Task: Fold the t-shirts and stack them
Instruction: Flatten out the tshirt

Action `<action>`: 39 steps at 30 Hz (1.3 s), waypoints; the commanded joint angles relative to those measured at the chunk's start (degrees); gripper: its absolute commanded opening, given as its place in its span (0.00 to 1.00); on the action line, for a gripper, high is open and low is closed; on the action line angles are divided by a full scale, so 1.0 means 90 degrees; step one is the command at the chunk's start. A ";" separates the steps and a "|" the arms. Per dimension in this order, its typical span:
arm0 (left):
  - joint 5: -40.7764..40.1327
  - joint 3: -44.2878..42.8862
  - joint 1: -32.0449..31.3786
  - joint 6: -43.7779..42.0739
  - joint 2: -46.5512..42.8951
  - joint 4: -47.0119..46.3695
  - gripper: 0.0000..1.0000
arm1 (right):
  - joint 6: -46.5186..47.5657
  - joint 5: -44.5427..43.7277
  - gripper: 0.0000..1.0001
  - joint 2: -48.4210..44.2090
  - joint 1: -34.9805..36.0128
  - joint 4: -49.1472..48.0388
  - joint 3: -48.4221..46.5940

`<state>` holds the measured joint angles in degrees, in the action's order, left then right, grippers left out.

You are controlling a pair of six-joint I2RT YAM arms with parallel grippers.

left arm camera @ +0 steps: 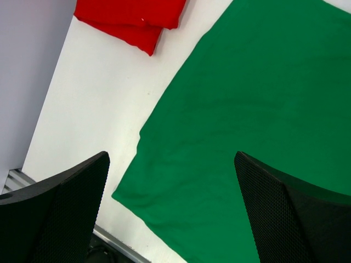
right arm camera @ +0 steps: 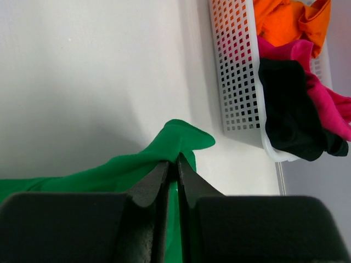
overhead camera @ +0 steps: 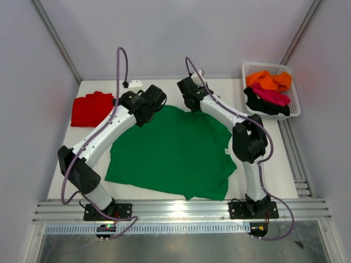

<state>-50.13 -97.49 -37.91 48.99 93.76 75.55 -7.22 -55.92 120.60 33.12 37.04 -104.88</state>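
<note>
One pinch only: right gripper clamps a raised fold at the far edge of the green shirt, which spreads nearward across the table, while left gripper, wide open, hovers over its left edge, seemingly clear.

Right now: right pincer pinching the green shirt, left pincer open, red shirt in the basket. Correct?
No. The red shirt lies folded on the table, far left, not in the basket; the top view shows it. Right pincer does pinch the green shirt; left pincer is open.

Left tool gapes wide; right tool is pinched tight.
</note>
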 commanded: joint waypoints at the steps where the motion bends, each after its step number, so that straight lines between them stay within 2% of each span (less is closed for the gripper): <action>1: 0.0100 0.0061 0.0003 0.0347 0.0100 -0.0015 0.98 | -0.0008 -0.0085 0.16 0.0086 -0.0038 -0.0394 -0.0144; 2: 0.0169 0.0071 0.0003 0.0367 0.0091 -0.0025 0.98 | -0.0037 -0.0105 0.26 0.0125 -0.0048 -0.0443 -0.0134; 6: 0.0374 0.0188 -0.0006 0.0494 0.0013 -0.0113 0.97 | -0.0193 -0.0485 0.43 0.0457 -0.0057 -0.0522 -0.0114; 9: 0.0491 0.0461 -0.0045 0.0504 -0.0124 -0.0288 0.97 | -0.0593 -0.0759 0.49 0.0546 -0.0057 -0.0307 -0.0095; 16: 0.0511 0.0715 -0.0094 0.0572 -0.0134 -0.0328 0.97 | -0.1902 -0.0340 0.49 -0.0165 -0.0009 0.0455 0.0840; 21: 0.0609 0.0686 -0.0104 0.0514 -0.0046 -0.0406 0.97 | -0.2807 0.0975 0.49 -0.1114 0.0021 0.1010 0.1613; 24: 0.0658 0.0618 -0.0114 0.0475 0.0051 -0.0435 0.97 | -0.3258 0.1408 0.48 -0.1465 0.0089 0.1343 0.2062; 28: 0.0619 0.0501 -0.0114 0.0406 0.0139 -0.0406 0.97 | -0.3513 0.2012 0.48 -0.1983 0.0226 0.1266 0.2901; 35: 0.0619 0.0305 -0.0124 0.0357 0.0276 -0.0386 0.97 | -0.3777 0.3106 0.48 -0.2257 0.0294 0.0983 0.3576; 39: 0.0628 0.0286 -0.0114 0.0367 0.0286 -0.0377 0.97 | -0.3797 0.3225 0.48 -0.2170 0.0314 0.0758 0.3734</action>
<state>-43.88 -92.71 -38.68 52.03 96.05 72.99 -39.09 -29.71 102.52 35.59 46.98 -71.26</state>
